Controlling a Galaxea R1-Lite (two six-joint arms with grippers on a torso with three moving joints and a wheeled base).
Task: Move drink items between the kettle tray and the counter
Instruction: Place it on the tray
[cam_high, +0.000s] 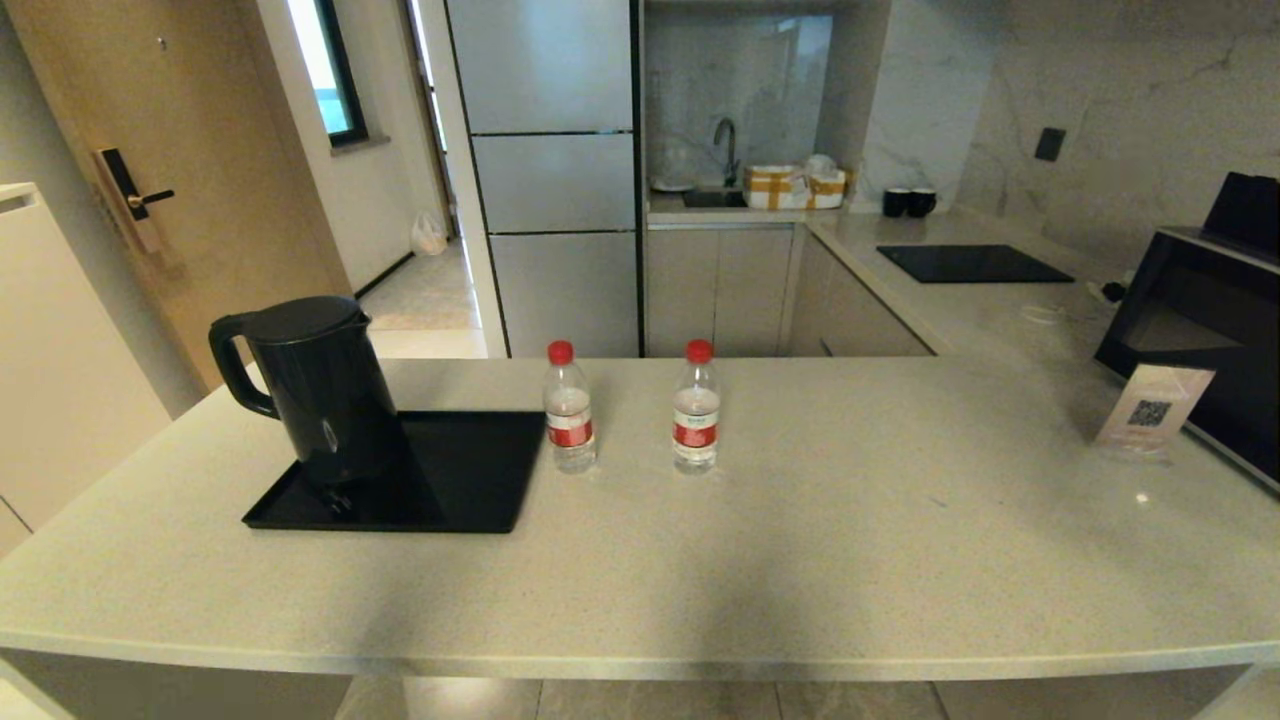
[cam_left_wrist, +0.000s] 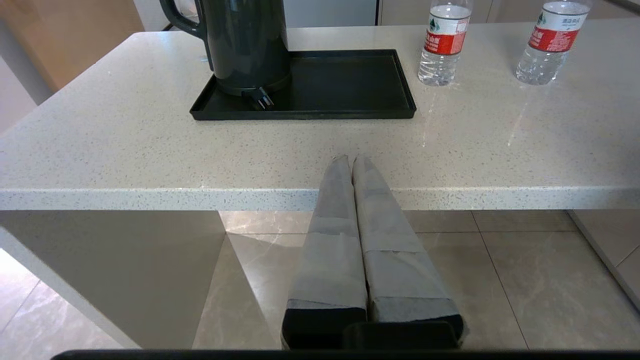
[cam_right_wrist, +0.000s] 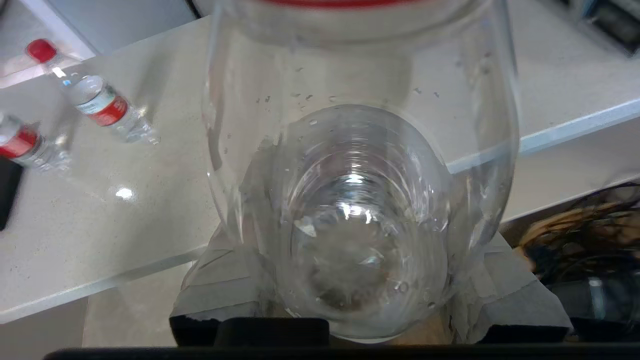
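Water bottle (cam_right_wrist: 360, 200) clamped in right pincer (cam_right_wrist: 365, 280), above counter (cam_right_wrist: 125, 220)

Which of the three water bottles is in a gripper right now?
The third bottle, seen only in the right wrist view, clamped in the right gripper. The other two bottles stand free on the counter.

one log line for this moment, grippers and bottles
right gripper: shut on third bottle, off the counter | left gripper: shut, idle | two bottles: upright on counter beside kettle tray
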